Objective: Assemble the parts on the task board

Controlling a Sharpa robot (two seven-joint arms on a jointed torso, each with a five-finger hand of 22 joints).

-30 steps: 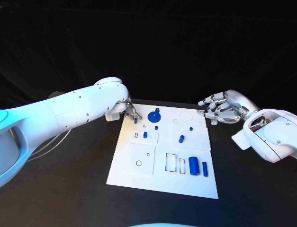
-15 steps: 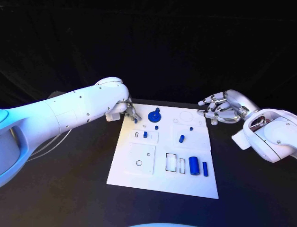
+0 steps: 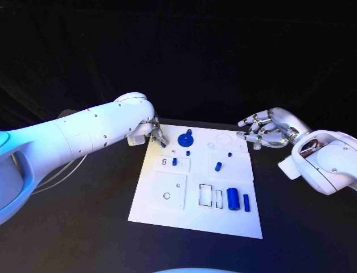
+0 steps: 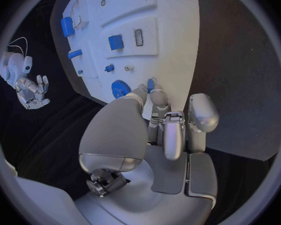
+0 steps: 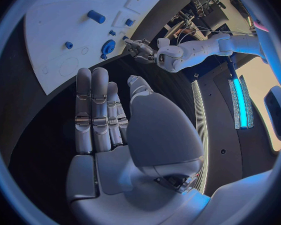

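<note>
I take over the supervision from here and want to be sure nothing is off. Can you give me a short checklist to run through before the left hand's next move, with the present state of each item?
1. Left hand at the far left corner of the task board: ok.
2. Small blue part at its fingertips: ok; whether it is gripped: cannot tell.
3. Blue gear beside that hand stands apart from the fingers: ok.
4. Right hand holds nothing, off the board's far right edge: ok.
5. Larger blue parts lie undisturbed near the front right: ok.

Bent fingers (image 5: 92, 110) beside task board (image 5: 59, 30)
</note>
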